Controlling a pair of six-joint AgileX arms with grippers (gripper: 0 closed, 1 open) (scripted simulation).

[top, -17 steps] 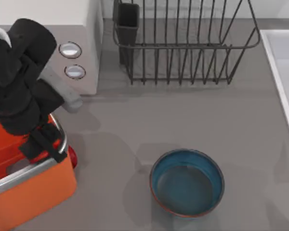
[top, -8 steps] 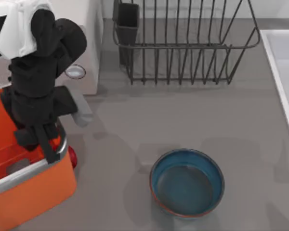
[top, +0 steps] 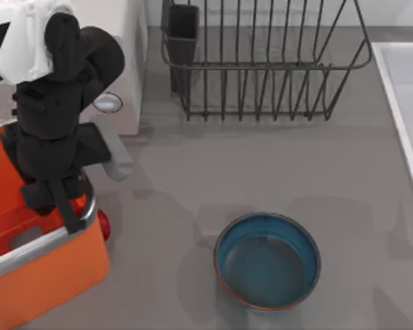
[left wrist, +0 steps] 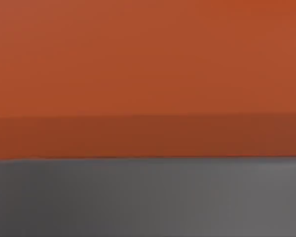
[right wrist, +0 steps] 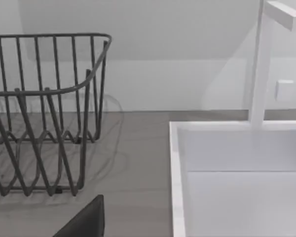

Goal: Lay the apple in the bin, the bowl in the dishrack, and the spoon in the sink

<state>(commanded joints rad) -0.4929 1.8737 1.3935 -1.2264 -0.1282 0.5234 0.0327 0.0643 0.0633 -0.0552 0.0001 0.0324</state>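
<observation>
Grey tabletop (top: 193, 179) holds everything. Red apple (top: 104, 225) sits on the table, touching the orange bin (top: 48, 275) wall at left. Left gripper (top: 63, 199) hangs over the bin's rim; its opening cannot be told. Blue bowl (top: 267, 260) rests front centre, dishrack (top: 261, 62) behind, sink (top: 406, 96) at right.

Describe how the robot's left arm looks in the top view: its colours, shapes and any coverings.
The left arm is built of chunky matt black segments with rounded, bulbous housings. A white covering wraps its upper end, and a grey block sticks out from its side. Slim black bars at its tip form the left pincer, over the orange bin.
</observation>
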